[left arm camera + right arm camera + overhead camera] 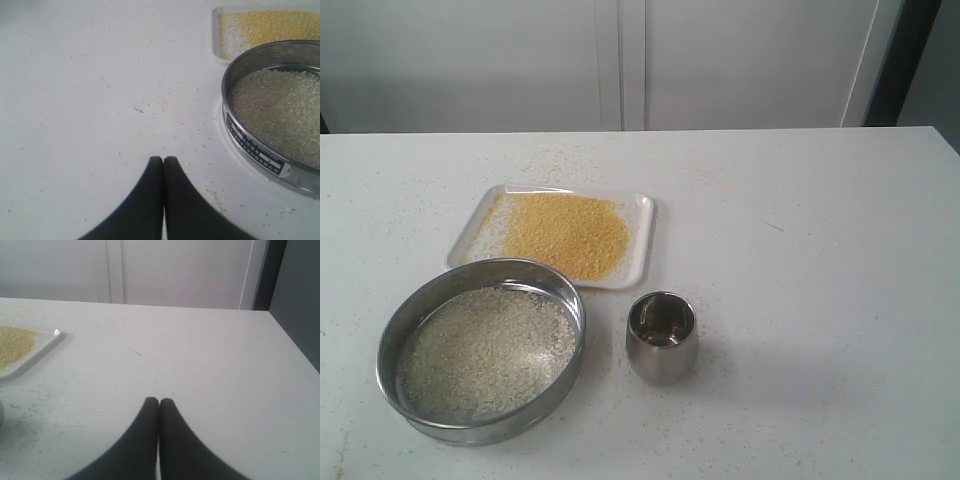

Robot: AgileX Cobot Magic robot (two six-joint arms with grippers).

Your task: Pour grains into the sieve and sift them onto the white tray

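Note:
The sieve (480,350), a wide steel ring with mesh bottom, stands at the front left of the table and holds whitish grains (485,350). Behind it lies the white tray (642,245) with a heap of yellow grains (570,232). Both show in the left wrist view too, the sieve (260,155) and the tray (216,30). Neither arm appears in the exterior view. My left gripper (163,159) is shut and empty over bare table beside the sieve. The right gripper (159,400) is shut and empty too, with a corner of the tray (52,337) off to its side.
A small steel cup (662,337) stands upright to the right of the sieve, in front of the tray. Loose grains are scattered over the white table (820,260). White cabinet doors (620,60) rise behind the far table edge.

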